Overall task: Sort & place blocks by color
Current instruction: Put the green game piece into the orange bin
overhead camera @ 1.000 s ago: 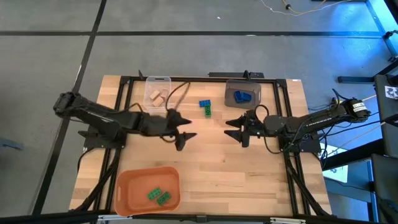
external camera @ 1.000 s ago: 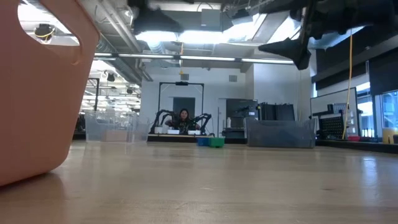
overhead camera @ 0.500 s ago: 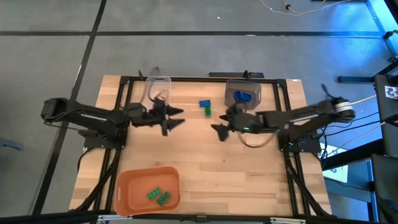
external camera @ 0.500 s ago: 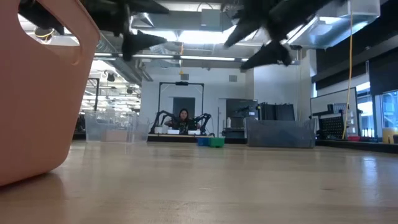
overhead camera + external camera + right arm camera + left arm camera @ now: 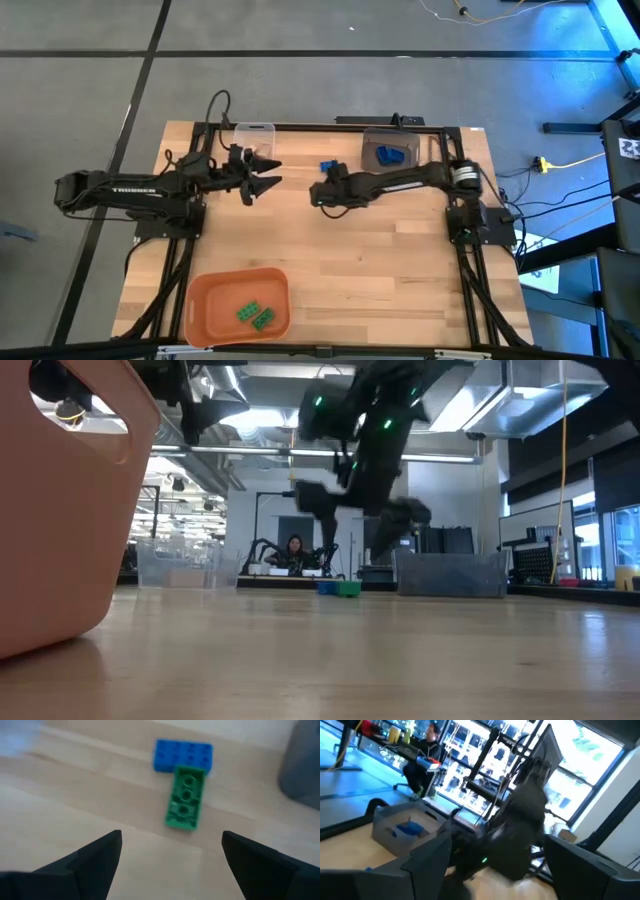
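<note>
The right gripper (image 5: 318,195) hangs above the middle of the tabletop (image 5: 380,270) with its jaws spread wide and nothing between them; in the right wrist view its two dark fingers (image 5: 85,862) frame a green block (image 5: 184,796) lying flat on the wood, one short end touching the long side of a blue block (image 5: 183,754). From above, that blue block (image 5: 326,166) sits toward the back of the tabletop, between the clear bin (image 5: 253,137) and the grey bin (image 5: 372,143), with the right gripper just in front of it and the arm partly covering the spot where the green block lies. The left gripper (image 5: 272,172) is poised beside the front edge of the clear bin, its jaws also wide and empty, pointing toward the right arm; the left wrist view looks past its fingers (image 5: 427,857) to the right arm close by and the grey bin beyond. More blue blocks (image 5: 391,154) lie inside the grey bin. The clear bin holds tan wooden blocks, though the left arm hides part of it. In the near left corner stands the orange bin (image 5: 200,300) with two green blocks (image 5: 252,314) in it, well apart from both grippers. The low view shows a person (image 5: 295,550) seated in the room far behind the tabletop.
</note>
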Robot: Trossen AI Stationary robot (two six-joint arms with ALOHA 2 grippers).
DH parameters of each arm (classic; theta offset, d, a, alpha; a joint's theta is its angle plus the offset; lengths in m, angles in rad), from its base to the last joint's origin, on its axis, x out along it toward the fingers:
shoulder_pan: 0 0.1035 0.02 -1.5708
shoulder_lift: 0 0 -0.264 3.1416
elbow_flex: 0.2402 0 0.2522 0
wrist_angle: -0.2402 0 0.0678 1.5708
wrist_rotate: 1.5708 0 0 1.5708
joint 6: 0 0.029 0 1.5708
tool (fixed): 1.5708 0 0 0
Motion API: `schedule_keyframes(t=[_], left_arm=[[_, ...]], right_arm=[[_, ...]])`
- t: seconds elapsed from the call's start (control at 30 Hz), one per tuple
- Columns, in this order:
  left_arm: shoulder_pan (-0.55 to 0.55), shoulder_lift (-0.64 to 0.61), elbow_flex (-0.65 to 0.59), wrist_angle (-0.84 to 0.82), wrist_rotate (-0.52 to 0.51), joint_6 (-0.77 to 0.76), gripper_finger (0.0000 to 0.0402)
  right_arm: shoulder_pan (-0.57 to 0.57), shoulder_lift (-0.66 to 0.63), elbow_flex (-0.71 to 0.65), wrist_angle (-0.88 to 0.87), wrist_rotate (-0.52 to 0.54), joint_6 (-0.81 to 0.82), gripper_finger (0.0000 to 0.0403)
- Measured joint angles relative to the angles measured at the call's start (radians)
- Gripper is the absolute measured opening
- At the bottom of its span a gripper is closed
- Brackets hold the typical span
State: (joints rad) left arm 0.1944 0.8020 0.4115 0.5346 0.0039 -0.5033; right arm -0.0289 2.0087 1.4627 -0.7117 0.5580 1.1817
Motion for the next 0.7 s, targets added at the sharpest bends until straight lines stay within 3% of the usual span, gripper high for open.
schedule_keyframes(t=[0.3, 0.4, 0.5, 0.6, 0.7], left_arm=[[0.0, -0.006, 0.0, -0.001, 0.019, -0.019, 0.0306], [0.0, -0.006, 0.0, -0.001, 0.018, -0.018, 0.0306], [-0.001, -0.006, 0.0, -0.001, 0.01, -0.018, 0.0306], [-0.001, -0.006, 0.0, -0.003, 0.007, -0.022, 0.0306], [0.0, -0.006, 0.0, -0.003, 0.006, -0.043, 0.0306]], right_arm=[[-0.073, 0.16, 0.042, 0.03, 0.011, 0.074, 0.0343], [-0.097, 0.191, 0.044, 0.04, -0.023, 0.075, 0.0326], [-0.108, 0.196, 0.047, 0.04, -0.056, 0.05, 0.026], [-0.11, 0.175, 0.045, 0.007, -0.113, -0.051, 0.0129], [-0.073, 0.108, -0.008, -0.078, -0.13, -0.169, 0.0139]])
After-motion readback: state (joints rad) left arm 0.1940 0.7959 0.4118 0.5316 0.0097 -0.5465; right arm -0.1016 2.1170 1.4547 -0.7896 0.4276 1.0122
